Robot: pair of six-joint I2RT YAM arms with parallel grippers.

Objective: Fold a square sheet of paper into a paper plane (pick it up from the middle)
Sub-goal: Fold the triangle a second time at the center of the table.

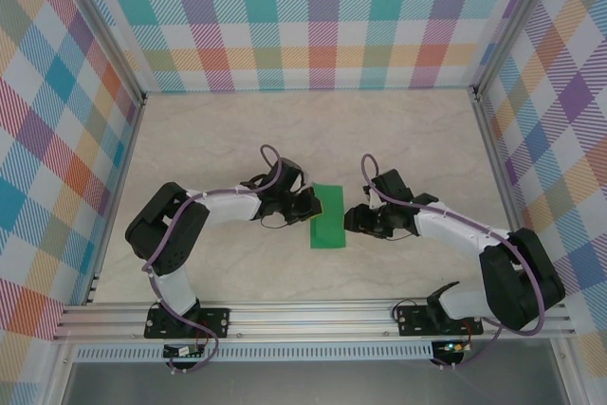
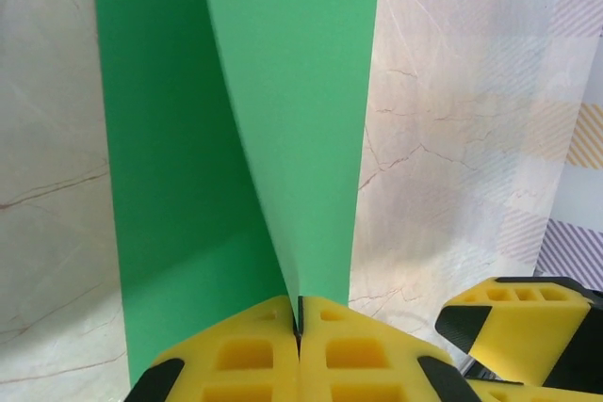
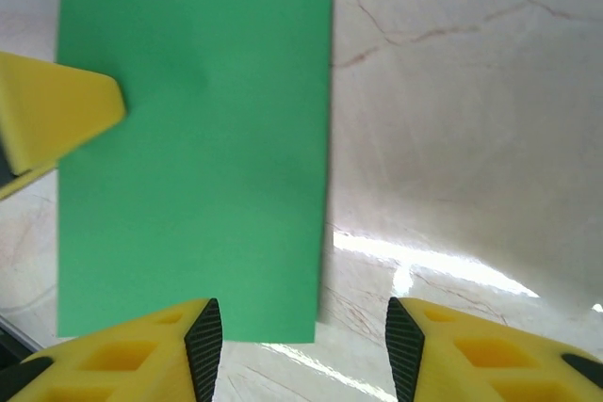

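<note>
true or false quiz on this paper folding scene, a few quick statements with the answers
1. The left gripper pinches an edge of the green paper. True.
2. The right gripper is clamped on the paper. False: its jaws stand open.
3. The paper lies between the two grippers. True.
4. The paper lies fully flat on the table. False: the pinched part is lifted off the layer beneath.

The counter [image 1: 237, 139] is a pale, marble-look surface with faint brown veins. A green paper [image 1: 328, 217] lies around its middle as a narrow rectangle, one layer flat on the counter and another layer rising off it along one side.
</note>
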